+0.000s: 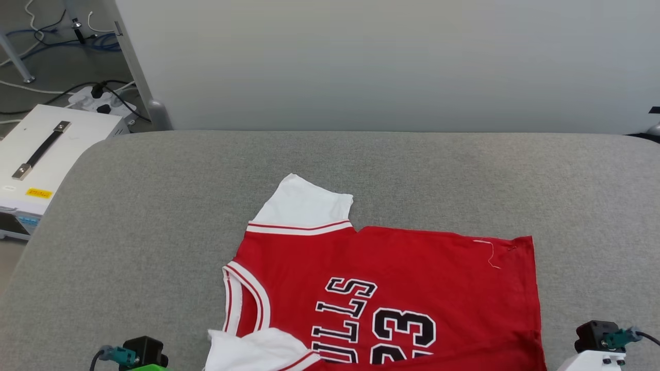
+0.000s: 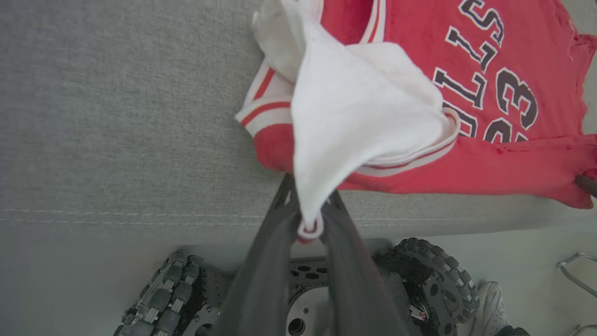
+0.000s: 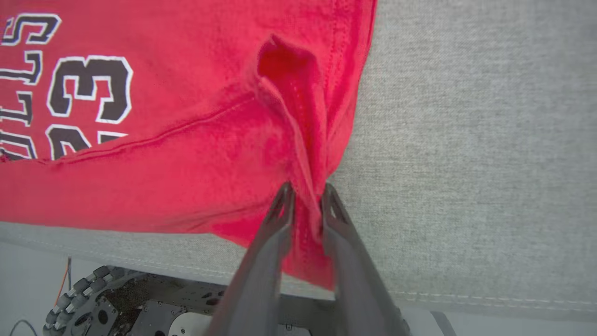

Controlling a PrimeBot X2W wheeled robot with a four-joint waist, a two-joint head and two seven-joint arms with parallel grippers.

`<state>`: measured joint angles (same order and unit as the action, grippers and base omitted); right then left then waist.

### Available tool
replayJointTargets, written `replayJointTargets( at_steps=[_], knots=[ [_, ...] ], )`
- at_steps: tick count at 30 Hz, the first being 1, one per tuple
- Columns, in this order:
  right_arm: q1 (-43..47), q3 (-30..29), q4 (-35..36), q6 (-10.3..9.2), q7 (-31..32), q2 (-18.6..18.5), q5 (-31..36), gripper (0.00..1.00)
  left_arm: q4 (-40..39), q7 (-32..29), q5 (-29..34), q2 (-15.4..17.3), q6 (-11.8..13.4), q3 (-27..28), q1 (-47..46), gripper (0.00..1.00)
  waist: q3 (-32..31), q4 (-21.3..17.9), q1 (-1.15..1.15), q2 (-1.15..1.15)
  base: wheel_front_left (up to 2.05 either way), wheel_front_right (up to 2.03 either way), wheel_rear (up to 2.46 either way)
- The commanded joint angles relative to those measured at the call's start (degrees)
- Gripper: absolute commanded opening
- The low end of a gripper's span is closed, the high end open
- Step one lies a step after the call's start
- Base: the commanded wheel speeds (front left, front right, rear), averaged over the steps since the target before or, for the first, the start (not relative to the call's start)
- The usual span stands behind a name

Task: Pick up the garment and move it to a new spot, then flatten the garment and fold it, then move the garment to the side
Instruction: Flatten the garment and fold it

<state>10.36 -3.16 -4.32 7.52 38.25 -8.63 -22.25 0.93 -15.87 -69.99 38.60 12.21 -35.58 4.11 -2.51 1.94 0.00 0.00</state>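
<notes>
Here the garment (image 1: 392, 288), a red jersey T-shirt with black white-outlined lettering, lay chest-up on the grey fabric-covered table (image 1: 154, 206). Its long axis ran across the robot: collar to the robot's left, hem to its right. The far white sleeve (image 1: 304, 203) lay flat, pointing away from the robot. The near long edge reached the table's front edge, just above the robot's wheeled base (image 2: 433, 270).

The left gripper (image 2: 310, 200) was drawn narrow on the striped tip of the near sleeve (image 2: 364, 102). The white cloth rose from between its fingers in a slack cone and sagged over the lettering. The right gripper (image 3: 308, 189) was equally narrow, with a bunched ridge of the near hem corner (image 3: 298, 140) pinched between its jaws.

So each claw held one end of the same near edge, and the body of the shirt stretched forward, away from both. Neither arm was the nearer one; each was at its own end.

My reading is that the next move turns on that edge. Flattening would mean drawing the two ends apart along the shirt's length before laying them down. The sleeve looked the likelier end to crumple.
</notes>
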Motion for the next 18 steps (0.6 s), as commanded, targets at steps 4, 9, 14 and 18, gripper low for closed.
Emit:
replayJointTargets(
  at_steps=[4,9,14,18],
  knots=[
    [0.4,0.1,1.6,-0.03,-8.8,0.6,1.6,1.0,2.7,2.4,1.9,-1.0,-2.0,0.2,-3.2,1.0,0.2,-0.4,0.0,0.0,0.0,0.0,0.0],
    [-0.9,-0.8,4.0,-0.03,-21.2,1.9,3.8,1.0,3.3,7.1,5.9,-0.5,-2.5,1.2,-6.0,1.0,0.5,-0.8,0.0,0.0,0.0,0.0,0.0],
    [-3.1,-1.2,6.7,-0.03,-30.4,3.0,7.1,1.0,3.0,14.5,10.3,-1.9,-1.7,3.5,-10.0,1.0,1.6,-1.2,0.0,0.0,0.0,0.0,0.0],
    [-4.9,-0.4,9.0,-0.03,-34.4,3.5,8.8,1.0,2.9,21.2,14.5,-3.3,-1.2,4.9,-13.6,1.0,3.8,-1.9,0.0,0.0,0.0,0.0,0.0]
  ],
)
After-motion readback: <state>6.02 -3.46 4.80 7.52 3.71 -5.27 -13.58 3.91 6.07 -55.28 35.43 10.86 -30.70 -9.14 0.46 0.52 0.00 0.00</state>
